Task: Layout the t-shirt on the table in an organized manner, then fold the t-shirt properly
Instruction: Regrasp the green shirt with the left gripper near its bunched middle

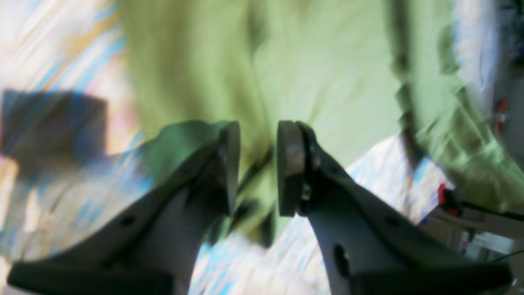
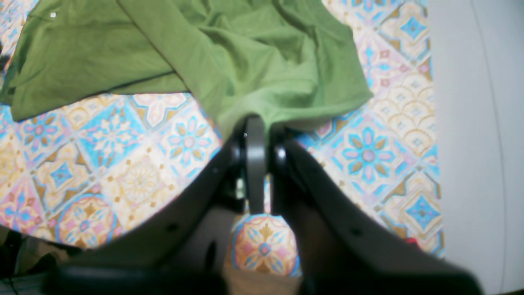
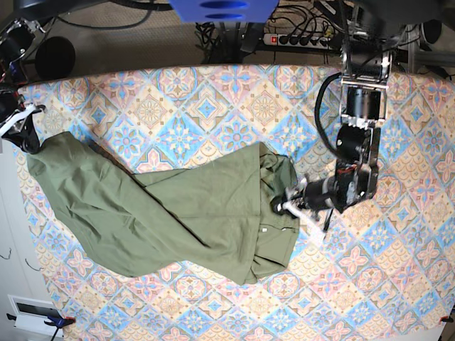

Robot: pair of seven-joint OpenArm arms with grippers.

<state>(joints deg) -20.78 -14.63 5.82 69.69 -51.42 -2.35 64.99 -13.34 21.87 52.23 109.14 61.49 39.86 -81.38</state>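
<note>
Base view: t-shirt (image 3: 170, 213) lies twisted, spreading step judged underway; right gripper (image 3: 27, 138) is clamped on its hem, left gripper (image 3: 284, 201) parted narrowly above cloth, outward pull needed.

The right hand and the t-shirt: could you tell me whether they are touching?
Touching. In the right wrist view the right hand is shut on an edge of the t-shirt, the cloth pinched between its fingers and drawn taut above the table.
</note>
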